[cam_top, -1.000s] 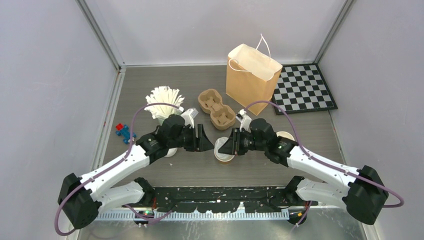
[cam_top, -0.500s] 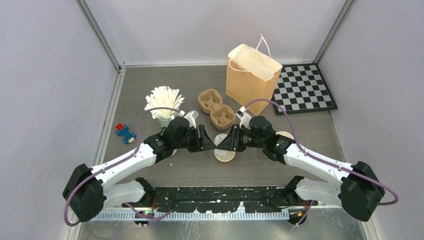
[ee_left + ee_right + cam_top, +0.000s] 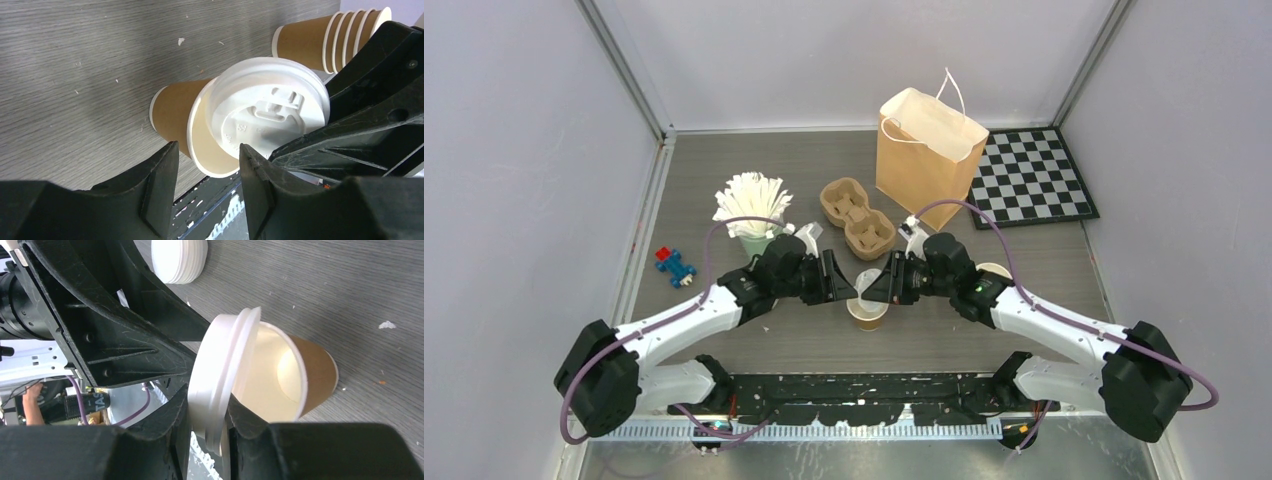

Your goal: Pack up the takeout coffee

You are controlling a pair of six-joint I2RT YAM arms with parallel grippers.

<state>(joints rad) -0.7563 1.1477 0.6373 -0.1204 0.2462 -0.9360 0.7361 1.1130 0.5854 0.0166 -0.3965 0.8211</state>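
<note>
While the right fingers (image 3: 207,412) pinch the rim of the one white lid (image 3: 867,283), we count one brown takeout cup (image 3: 870,316). It stands on the tabletop (image 3: 724,160) at near centre, between the two arms. Its long axis is vertical and its open mouth points up. The lid isn't seated: it's tilted steeply against the cup's far rim, with its top face and sip tab toward the left fingers (image 3: 207,152). Those stand apart, just beside cup and lid; we can't tell if they touch either.

Rest of the count:
- one stack of lidless cups (image 3: 320,37), five rims by our count
- one stack of loose lids (image 3: 180,260)
- one paper bag (image 3: 924,150), open
- one pulp carrier (image 3: 856,217)
- one checkerboard (image 3: 1032,178)
- one bunch of white sticks (image 3: 749,200)
- one blue-red toy (image 3: 672,265)
</note>
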